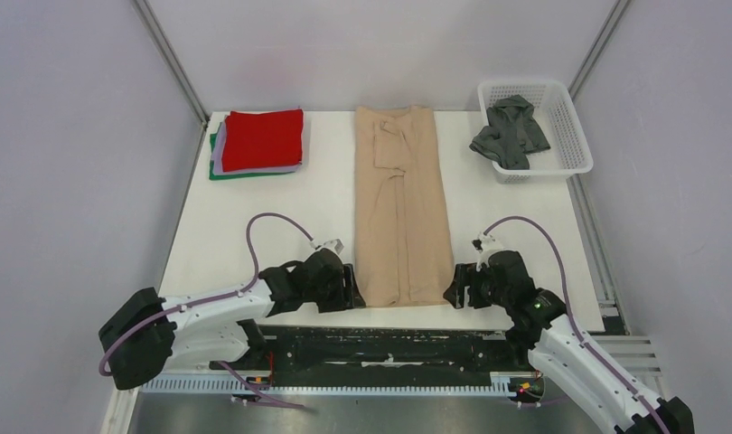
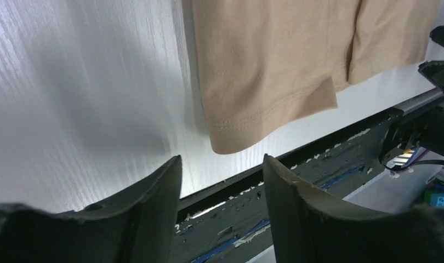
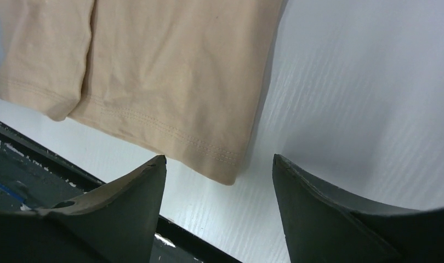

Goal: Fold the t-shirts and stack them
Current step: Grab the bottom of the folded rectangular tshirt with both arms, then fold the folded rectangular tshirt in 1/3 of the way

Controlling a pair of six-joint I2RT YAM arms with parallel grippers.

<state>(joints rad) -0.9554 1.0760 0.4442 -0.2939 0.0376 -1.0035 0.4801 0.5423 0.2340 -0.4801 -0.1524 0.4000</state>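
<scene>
The tan t-shirt (image 1: 400,203) lies as a long narrow strip down the middle of the white table, sides folded in, hem toward me. My left gripper (image 1: 351,287) is open and empty just left of the hem's near left corner (image 2: 231,139). My right gripper (image 1: 451,291) is open and empty just right of the hem's near right corner (image 3: 222,170). A folded stack with the red shirt (image 1: 263,138) on top of lavender and green ones sits at the far left. The dark grey shirt (image 1: 510,133) lies crumpled in the basket.
The white mesh basket (image 1: 574,136) stands at the far right corner. The table's near edge and a black rail (image 1: 389,344) run just below both grippers. Grey walls close in on the left, right and back.
</scene>
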